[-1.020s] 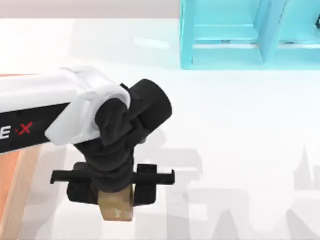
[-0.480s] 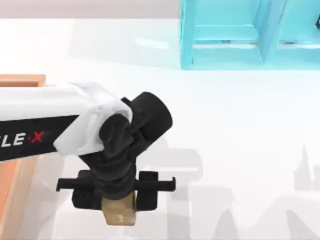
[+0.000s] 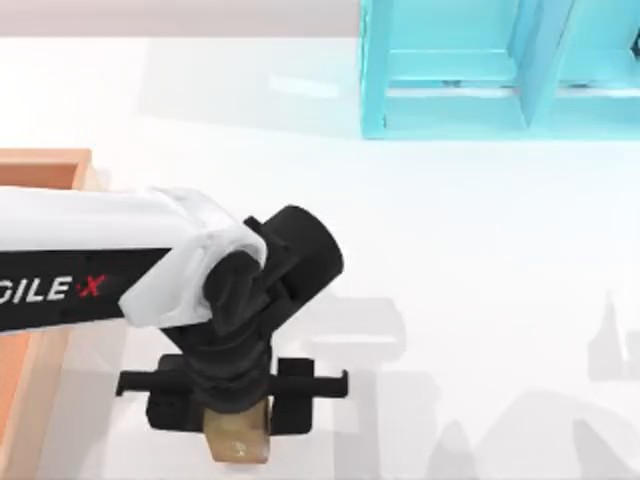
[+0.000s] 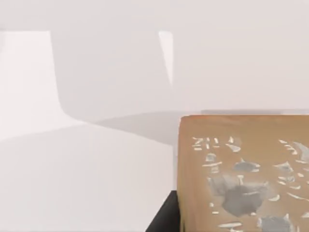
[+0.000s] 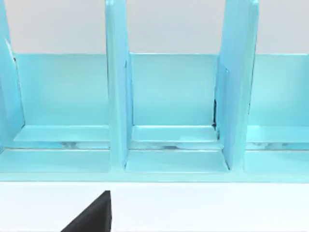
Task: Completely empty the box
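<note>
Jaws of the left gripper (image 3: 238,415) are closed on a small tan cube (image 3: 240,436), which is held over the white table (image 3: 480,280) just right of the box (image 3: 45,160) at the top view's left edge. A carry-out step is judged to be in hand: 1 item is being taken clear of the box. Next, a lowering and an opening of the fingers would be called for. Whether the cube is touching the table cannot be told. The right gripper (image 5: 91,215) is parked facing the light blue shelf unit (image 5: 164,121).
</note>
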Robot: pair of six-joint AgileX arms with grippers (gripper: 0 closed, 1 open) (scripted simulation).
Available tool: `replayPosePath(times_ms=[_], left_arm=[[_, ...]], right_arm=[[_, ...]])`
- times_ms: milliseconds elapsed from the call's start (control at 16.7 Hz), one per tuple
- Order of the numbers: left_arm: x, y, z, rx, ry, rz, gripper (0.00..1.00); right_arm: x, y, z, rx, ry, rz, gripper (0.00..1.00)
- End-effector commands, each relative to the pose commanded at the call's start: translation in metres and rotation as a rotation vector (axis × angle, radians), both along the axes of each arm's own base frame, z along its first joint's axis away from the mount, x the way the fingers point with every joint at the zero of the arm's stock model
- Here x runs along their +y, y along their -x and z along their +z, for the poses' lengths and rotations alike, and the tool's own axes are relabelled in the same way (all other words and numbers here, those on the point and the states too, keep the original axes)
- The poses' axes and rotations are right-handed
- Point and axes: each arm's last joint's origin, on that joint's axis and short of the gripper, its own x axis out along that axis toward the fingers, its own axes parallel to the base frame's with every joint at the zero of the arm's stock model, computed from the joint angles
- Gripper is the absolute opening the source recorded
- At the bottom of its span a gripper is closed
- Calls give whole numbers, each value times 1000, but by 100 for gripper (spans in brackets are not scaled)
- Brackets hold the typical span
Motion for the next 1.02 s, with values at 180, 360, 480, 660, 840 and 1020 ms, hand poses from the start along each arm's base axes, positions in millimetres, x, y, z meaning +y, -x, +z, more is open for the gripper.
replayPosePath(times_ms=[180, 360, 480, 660, 840, 1020], left_arm=[[0, 0, 0, 0, 0, 0, 30], [0, 0, 0, 0, 0, 0, 53], [0, 0, 0, 0, 0, 0, 68], [0, 0, 0, 0, 0, 0, 90], [0, 0, 0, 0, 0, 0, 100], [0, 0, 0, 0, 0, 0, 100]], right_arm=[[0, 0, 0, 0, 0, 0, 100], [0, 0, 0, 0, 0, 0, 100], [0, 0, 0, 0, 0, 0, 100], [0, 0, 0, 0, 0, 0, 100], [0, 0, 0, 0, 0, 0, 100], [0, 0, 0, 0, 0, 0, 100]])
